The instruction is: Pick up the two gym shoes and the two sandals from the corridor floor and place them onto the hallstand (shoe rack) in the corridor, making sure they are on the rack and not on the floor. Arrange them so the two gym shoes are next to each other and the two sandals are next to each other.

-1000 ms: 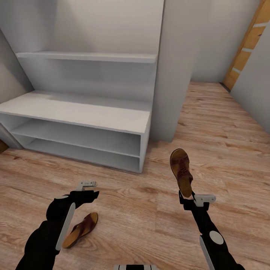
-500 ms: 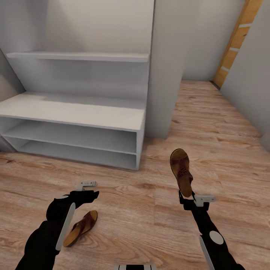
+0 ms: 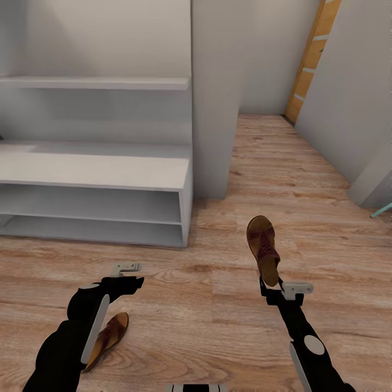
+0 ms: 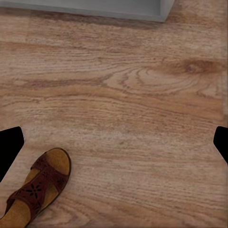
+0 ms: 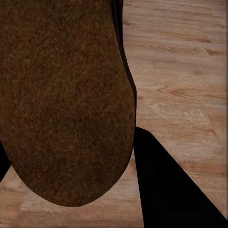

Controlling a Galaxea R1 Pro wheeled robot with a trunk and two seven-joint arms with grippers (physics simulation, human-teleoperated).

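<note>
tall plain grey wall post [image 3: 213,98] stands right beside the shelves | orange-brown wooden door with pale stripes [image 3: 308,60] far down the hall | grey side wall [image 3: 348,92] on the right | thin teal stick [image 3: 381,211] at the right edge

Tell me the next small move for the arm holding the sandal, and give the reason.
Probably carry it left toward the hallstand. The right gripper is shut on one sandal, held up over the corridor floor, and the rack's top looks bare. The other sandal lies on the floor.
</note>
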